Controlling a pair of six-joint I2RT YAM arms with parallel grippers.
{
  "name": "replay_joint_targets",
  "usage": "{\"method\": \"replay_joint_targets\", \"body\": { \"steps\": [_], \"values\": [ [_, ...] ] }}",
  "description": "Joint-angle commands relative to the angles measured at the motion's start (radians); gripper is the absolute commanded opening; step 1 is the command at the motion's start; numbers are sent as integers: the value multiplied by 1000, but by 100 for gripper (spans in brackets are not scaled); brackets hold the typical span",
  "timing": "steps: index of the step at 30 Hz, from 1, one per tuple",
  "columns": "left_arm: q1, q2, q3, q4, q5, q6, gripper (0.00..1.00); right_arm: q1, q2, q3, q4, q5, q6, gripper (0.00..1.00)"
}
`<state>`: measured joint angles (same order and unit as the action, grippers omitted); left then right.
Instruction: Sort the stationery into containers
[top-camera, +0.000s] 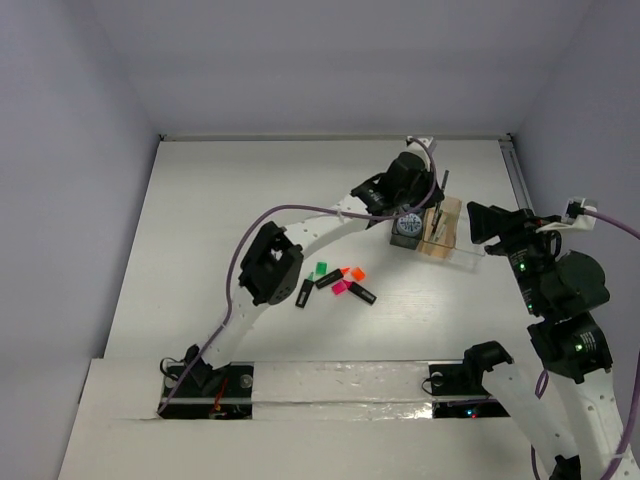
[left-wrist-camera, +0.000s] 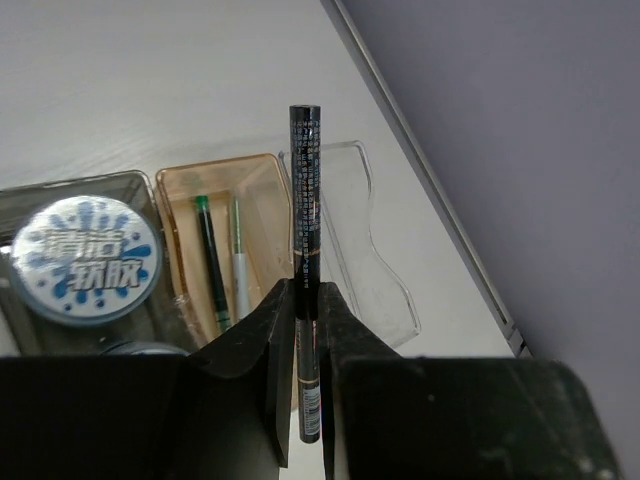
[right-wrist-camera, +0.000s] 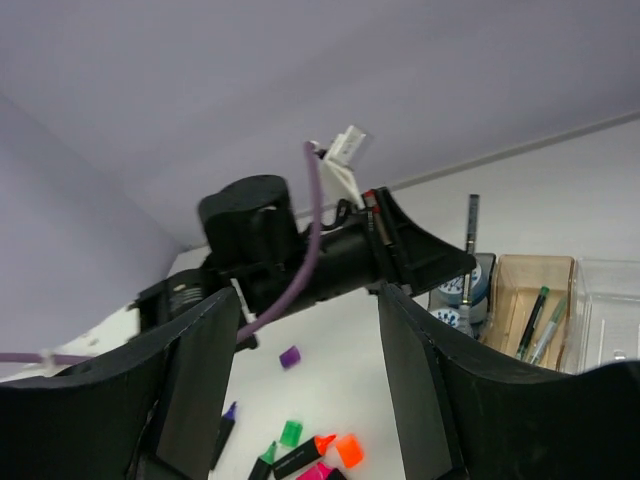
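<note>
Placing step: the left tool (left-wrist-camera: 305, 292) pinches a black pen (left-wrist-camera: 305, 180) near its middle, over the clear box (left-wrist-camera: 385, 270) and its tan insert (left-wrist-camera: 262, 185). The pen's long axis stands about upright. Next, I judge: lower it beside the two pens (left-wrist-camera: 212, 262), then release. The right tool (right-wrist-camera: 310, 300) hangs spread, empty

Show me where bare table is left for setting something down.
Free: the table's left half beyond the left arm, and the strip between the highlighters and the near edge. Crowded: around the clear box, with the left arm above and the right arm beside it.
</note>
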<state>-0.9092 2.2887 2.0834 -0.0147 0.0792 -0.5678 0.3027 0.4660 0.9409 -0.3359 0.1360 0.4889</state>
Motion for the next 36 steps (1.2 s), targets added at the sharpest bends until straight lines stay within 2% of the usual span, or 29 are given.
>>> {"method": "replay_joint_targets", "body": {
  "steps": [1, 6, 13, 22, 26, 29, 31, 35, 36],
  "values": [
    [-8, 55, 125, 85, 60, -58, 0, 9, -3, 15, -28, 4, -18, 64],
    [-17, 129, 158, 143, 74, -106, 0, 9, 5, 7, -22, -16, -18, 64],
    [-37, 161, 152, 137, 44, -99, 0, 9, 8, -10, -9, -32, -15, 64],
    [-37, 181, 150, 134, 7, -106, 30, 9, 10, -17, -14, -42, -24, 65],
    [-37, 167, 161, 119, -18, -80, 38, 9, 3, -13, -18, -38, -30, 66],
    [-37, 135, 156, 107, -27, -50, 40, 9, 0, -11, -25, -32, -35, 65],
    [-37, 80, 136, 108, -41, -14, 40, 9, 0, -19, -22, -36, -39, 60],
    [-37, -84, -38, 151, -117, 66, 35, 9, 16, -37, -25, -61, -56, 18],
    [-37, -171, -80, 159, -133, 83, 34, 9, 22, -45, -23, -73, -65, 17]
  ]
}}
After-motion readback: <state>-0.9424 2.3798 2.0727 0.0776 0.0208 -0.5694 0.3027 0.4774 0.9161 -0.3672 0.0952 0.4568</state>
